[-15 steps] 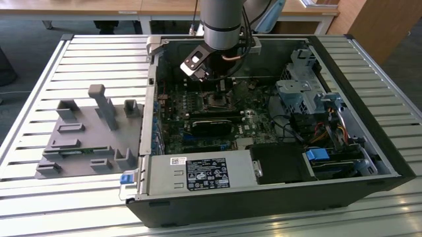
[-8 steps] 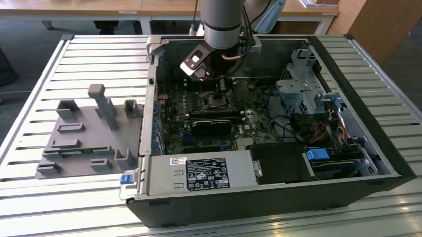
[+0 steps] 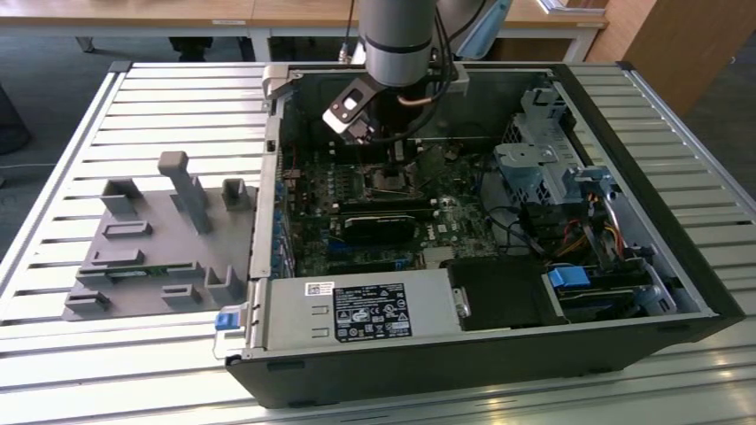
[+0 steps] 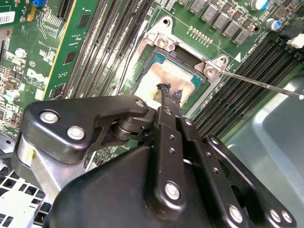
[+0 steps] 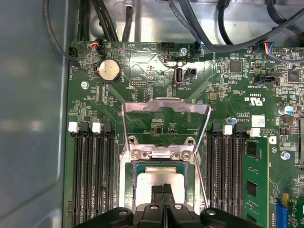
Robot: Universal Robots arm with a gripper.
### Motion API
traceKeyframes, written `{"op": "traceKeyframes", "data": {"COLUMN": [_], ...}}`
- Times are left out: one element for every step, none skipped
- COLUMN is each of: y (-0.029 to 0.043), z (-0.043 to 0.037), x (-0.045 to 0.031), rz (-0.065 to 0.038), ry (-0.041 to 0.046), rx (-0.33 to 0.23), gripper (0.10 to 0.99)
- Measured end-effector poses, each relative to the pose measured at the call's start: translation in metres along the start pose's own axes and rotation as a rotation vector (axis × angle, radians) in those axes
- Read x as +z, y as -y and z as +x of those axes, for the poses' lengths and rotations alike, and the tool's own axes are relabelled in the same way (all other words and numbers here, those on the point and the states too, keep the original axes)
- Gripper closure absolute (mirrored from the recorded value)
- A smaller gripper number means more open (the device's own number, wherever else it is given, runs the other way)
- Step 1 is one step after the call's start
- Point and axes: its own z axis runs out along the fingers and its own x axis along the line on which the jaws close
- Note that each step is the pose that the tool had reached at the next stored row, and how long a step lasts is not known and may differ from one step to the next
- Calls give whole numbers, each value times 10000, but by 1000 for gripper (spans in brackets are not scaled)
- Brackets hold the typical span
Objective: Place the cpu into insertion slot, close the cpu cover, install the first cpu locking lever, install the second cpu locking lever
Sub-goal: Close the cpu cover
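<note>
Second wrist view puts the gripper [image 4: 168,91], jaws pressed together on nothing, tips at the cpu [image 4: 164,76] — seated flat in its socket [image 4: 210,71], cpu cover [image 5: 166,101] standing open. Likely light, stiff, slick-topped, fragile; opposite edges are the hold. Room is tight — memory slots [image 5: 92,175] flank it inside the case [image 3: 473,372]; in the exterior view a grey fixture [image 3: 142,257] lies at nine o'clock on the slatted table [image 3: 119,354].
</note>
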Motion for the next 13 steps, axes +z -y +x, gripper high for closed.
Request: {"op": "traceKeyframes", "data": {"y": [0,0,0,-1,-1,-1,-1,-1,-1,-1,-2,-2,-3], "z": [0,0,0,0,0,0,0,0,0,-1,0,0,0], "x": [-3,-8,-12,-15,-16,-17,-18,-19,-21,-29,-38,-51,-67], "rz": [0,1,1,0,-1,-1,-1,0,0,3,2,1,1], "ry": [0,1,1,0,-2,-2,-2,-1,0,5,3,3,4], "rx": [0,0,1,0,1,1,1,1,1,4,5,6,6], "gripper": [980,980,980,980,980,980,980,980,980,980,980,980,980]}}
